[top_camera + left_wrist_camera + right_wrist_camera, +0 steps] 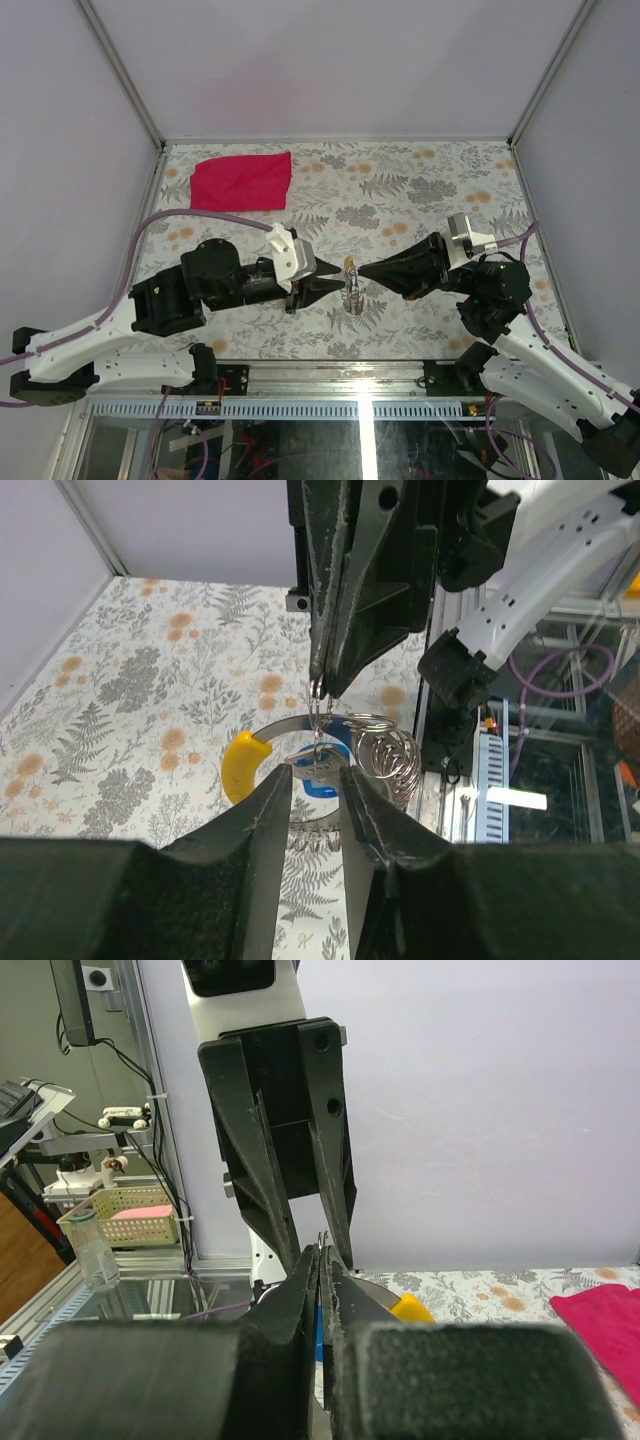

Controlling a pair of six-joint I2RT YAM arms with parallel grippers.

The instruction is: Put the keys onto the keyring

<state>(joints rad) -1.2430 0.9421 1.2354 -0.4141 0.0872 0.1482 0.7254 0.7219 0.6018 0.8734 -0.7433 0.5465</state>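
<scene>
The keyring (318,692) hangs above the table with my right gripper (322,685) shut on its thin ring. A yellow-headed key (243,764) and a blue-headed key (325,783) dangle from it, beside the silvery coiled chain (390,756). My left gripper (317,775) faces them with a clear gap between its fingers, and a key's metal blade lies just off their tips. From above, both grippers meet tip to tip: left gripper (340,276), right gripper (362,272), with the keyring (349,264) and chain (353,298) between. In the right wrist view the right gripper (322,1250) pinches a thin wire.
A red cloth (242,182) lies flat at the table's back left. The floral table cover (430,190) runs to grey walls on three sides. The metal frame rail (330,375) edges the near side, by the arm bases.
</scene>
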